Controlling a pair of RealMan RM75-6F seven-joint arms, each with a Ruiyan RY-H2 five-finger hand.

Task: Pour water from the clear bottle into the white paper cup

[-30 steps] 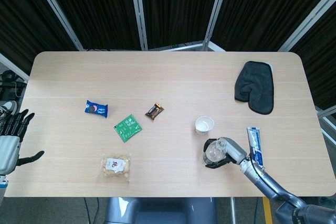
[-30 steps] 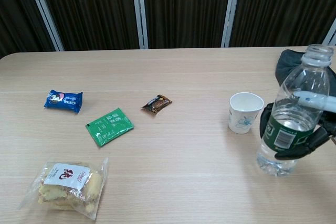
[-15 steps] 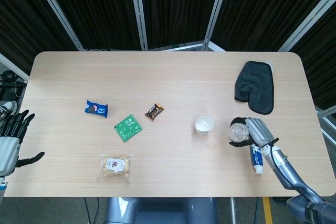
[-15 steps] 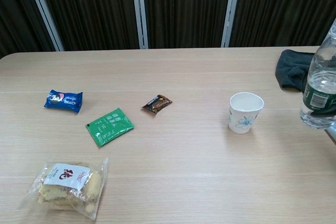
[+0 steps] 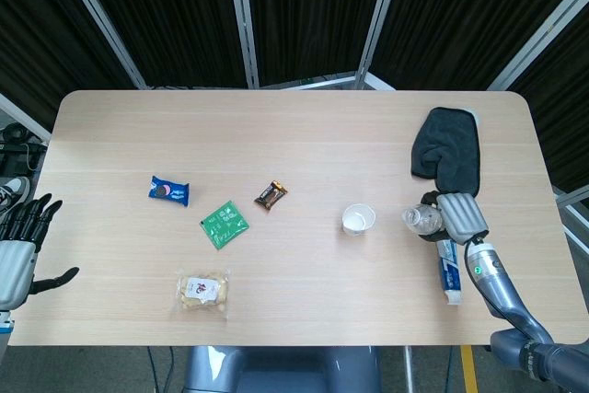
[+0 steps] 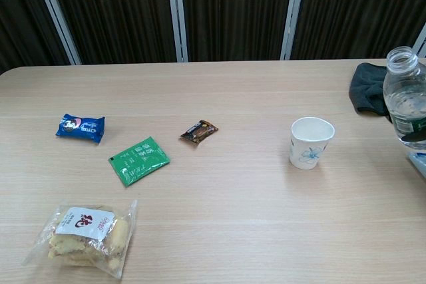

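The white paper cup (image 5: 358, 219) (image 6: 311, 142) stands upright right of the table's middle, with a blue flower print on its side. My right hand (image 5: 457, 217) grips the clear bottle (image 5: 419, 219) (image 6: 405, 104), lifted off the table just right of the cup. The bottle is uncapped, partly filled with water, and its neck leans a little toward the cup. In the chest view the bottle sits at the right edge and the hand itself is almost out of frame. My left hand (image 5: 20, 241) hangs beyond the table's left edge, fingers spread, holding nothing.
A dark cloth (image 5: 448, 151) (image 6: 368, 88) lies behind the right hand and a blue-white tube (image 5: 448, 268) beneath it. Left of the cup lie a brown wrapper (image 5: 271, 194), a green sachet (image 5: 225, 224), a blue snack pack (image 5: 169, 190) and a cookie bag (image 5: 203, 292).
My right hand carried the bottle from in front of the cup back and to the right. The tube under the arm became covered at its far end. The left hand stayed still.
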